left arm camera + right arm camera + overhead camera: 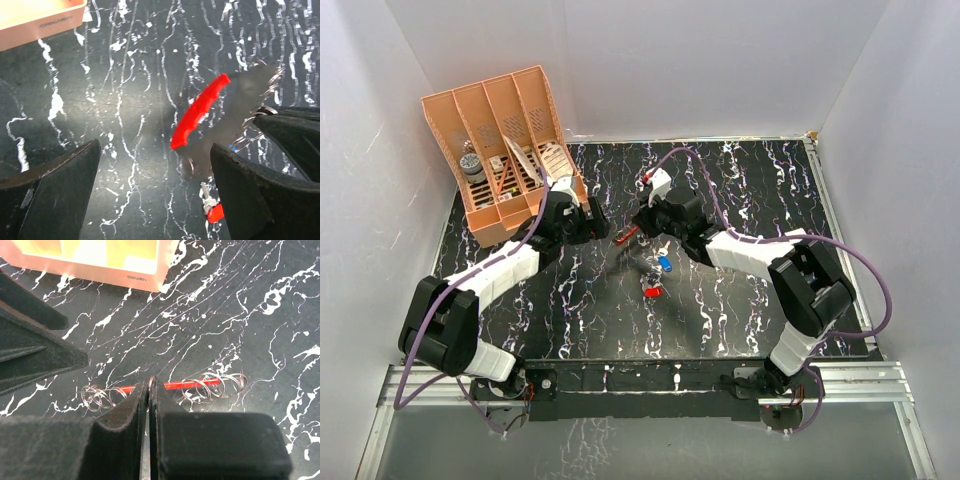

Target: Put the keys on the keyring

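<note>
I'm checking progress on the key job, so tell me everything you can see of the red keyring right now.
The keyring is a thin red bar that looks like plastic. The left wrist view shows it as a slim, slightly curved bar. Several small silvery wire rings are strung along it. The right gripper is shut on it near mid-length and holds it roughly level, well above the black marbled table between the two arms. The open left gripper does not touch it. I cannot make out its tag clearly.
</note>
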You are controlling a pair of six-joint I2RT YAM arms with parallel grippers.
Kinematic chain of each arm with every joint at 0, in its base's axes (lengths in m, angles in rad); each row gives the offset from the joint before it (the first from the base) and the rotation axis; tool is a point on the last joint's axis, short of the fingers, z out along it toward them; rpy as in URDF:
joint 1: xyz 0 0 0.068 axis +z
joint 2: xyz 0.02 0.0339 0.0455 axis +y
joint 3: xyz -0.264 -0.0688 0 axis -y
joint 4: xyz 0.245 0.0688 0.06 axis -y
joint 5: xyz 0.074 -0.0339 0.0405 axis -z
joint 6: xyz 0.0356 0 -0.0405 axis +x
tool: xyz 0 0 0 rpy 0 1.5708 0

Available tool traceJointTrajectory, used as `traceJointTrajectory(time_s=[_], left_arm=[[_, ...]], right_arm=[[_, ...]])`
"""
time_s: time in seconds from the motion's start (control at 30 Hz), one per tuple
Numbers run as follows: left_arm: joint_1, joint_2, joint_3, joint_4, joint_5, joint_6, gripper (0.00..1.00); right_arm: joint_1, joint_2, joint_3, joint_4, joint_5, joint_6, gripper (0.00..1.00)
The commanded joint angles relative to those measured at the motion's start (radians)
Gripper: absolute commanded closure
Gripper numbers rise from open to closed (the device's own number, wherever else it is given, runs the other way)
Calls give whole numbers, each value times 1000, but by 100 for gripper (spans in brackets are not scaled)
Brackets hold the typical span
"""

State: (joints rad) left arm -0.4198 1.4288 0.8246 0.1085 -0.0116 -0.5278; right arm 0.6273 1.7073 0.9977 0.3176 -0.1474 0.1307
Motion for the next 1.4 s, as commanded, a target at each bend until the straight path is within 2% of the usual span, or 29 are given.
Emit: traceJointTrajectory(time_s=[0.0, 0.23, 0.4, 0.57, 0.77, 0.97, 1.17, 1.37], left_arm=[[18, -21, 39, 49, 107, -19, 10], [19, -39, 10, 93, 139, -50, 9], [19, -108, -51, 160, 125, -95, 9], [21, -168, -86, 201, 118, -160, 9], [24, -227, -104, 235, 90, -251, 7], [24, -192, -98, 278, 151, -334, 7], [24, -178, -119, 326, 185, -393, 7], [24, -165, -134, 366, 231, -443, 7]], right_arm=[[-2, -64, -12, 83, -29, -77, 100], [-2, -56, 65, -16, 1, -12, 100], [-7, -19, 172, -145, 35, 136, 100], [-18, -14, 213, -167, 39, 307, 100], [-18, -41, 180, -117, 85, 422, 100], [-19, -81, 103, -31, 138, 537, 100], [-18, -112, 31, 60, 233, 573, 100], [-18, -92, 25, 126, 274, 588, 100]])
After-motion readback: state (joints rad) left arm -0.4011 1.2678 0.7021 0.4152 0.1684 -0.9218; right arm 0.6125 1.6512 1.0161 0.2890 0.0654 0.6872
